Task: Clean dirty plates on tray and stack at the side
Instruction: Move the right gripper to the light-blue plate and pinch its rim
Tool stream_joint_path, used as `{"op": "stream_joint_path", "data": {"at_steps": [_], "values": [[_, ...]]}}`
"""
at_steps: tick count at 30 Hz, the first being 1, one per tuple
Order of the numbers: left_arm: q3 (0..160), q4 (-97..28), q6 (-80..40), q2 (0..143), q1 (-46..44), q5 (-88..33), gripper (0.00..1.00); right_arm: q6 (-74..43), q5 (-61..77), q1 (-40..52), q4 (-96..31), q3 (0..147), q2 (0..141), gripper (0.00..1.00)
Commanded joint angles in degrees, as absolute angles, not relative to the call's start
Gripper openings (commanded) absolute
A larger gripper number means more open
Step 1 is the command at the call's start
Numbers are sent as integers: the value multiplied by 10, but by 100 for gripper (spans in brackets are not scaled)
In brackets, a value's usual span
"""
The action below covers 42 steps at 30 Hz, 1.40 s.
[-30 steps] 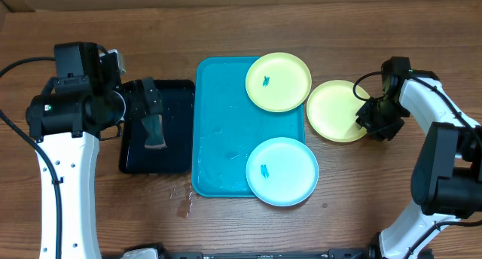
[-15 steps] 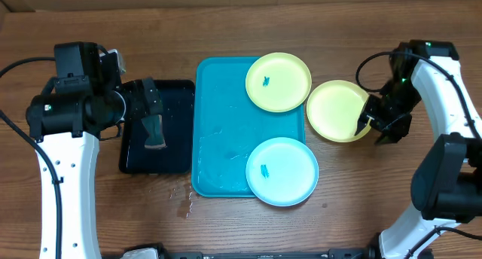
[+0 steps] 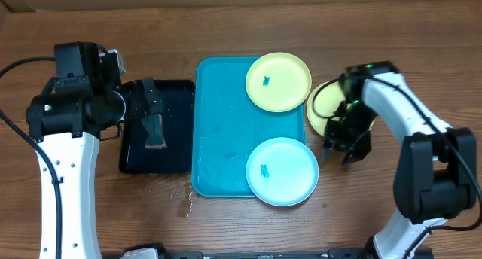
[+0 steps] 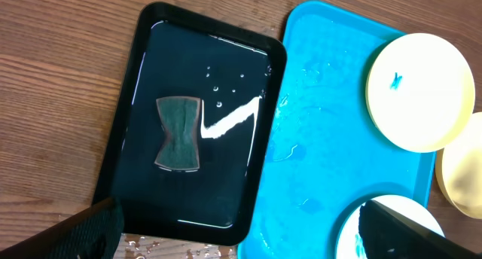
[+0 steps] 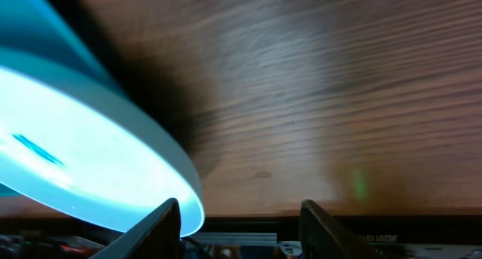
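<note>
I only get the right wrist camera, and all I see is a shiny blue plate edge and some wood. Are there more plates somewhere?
Observer: Yes, two more. One yellow-green plate sits on the turquoise tray, and a second yellow-green plate lies on the table right beside that tray.
Operator: Is my blue plate on the tray too?
Observer: Yes, the blue plate rests on the tray's near right corner and hangs out over the rim.
Operator: What is the other arm doing?
Observer: The left gripper hangs open above a black tray that holds a dark sponge.
</note>
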<state>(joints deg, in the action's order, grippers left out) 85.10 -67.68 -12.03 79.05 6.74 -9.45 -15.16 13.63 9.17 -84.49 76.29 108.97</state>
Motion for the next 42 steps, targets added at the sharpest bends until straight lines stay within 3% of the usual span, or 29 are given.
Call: {"op": "stream_joint_path", "data": {"at_steps": [1, 6, 8, 10, 11, 20, 23, 32, 36, 42], "values": [[856, -675, -124, 794, 65, -100, 100, -154, 143, 109, -836, 749, 1080, 52], [856, -675, -124, 794, 65, -100, 100, -178, 143, 130, -808, 722, 1080, 50], [856, -675, -124, 794, 65, -100, 100, -178, 143, 137, -798, 716, 1080, 43], [856, -675, -124, 794, 65, -99, 100, -178, 143, 145, -786, 716, 1080, 29], [856, -675, -124, 794, 65, -100, 100, -178, 143, 149, -782, 716, 1080, 28], [856, -675, -124, 794, 65, -100, 100, -178, 143, 166, -778, 716, 1080, 27], [856, -675, -124, 794, 65, -100, 100, -180, 143, 166, -776, 716, 1080, 19], [856, -675, -124, 794, 65, -100, 100, -183, 158, 166, -765, 716, 1080, 18], [856, -675, -124, 794, 65, -100, 100, -183, 158, 166, -758, 716, 1080, 4], [856, -675, -124, 794, 65, -100, 100, -183, 213, 166, -710, 716, 1080, 4]]}}
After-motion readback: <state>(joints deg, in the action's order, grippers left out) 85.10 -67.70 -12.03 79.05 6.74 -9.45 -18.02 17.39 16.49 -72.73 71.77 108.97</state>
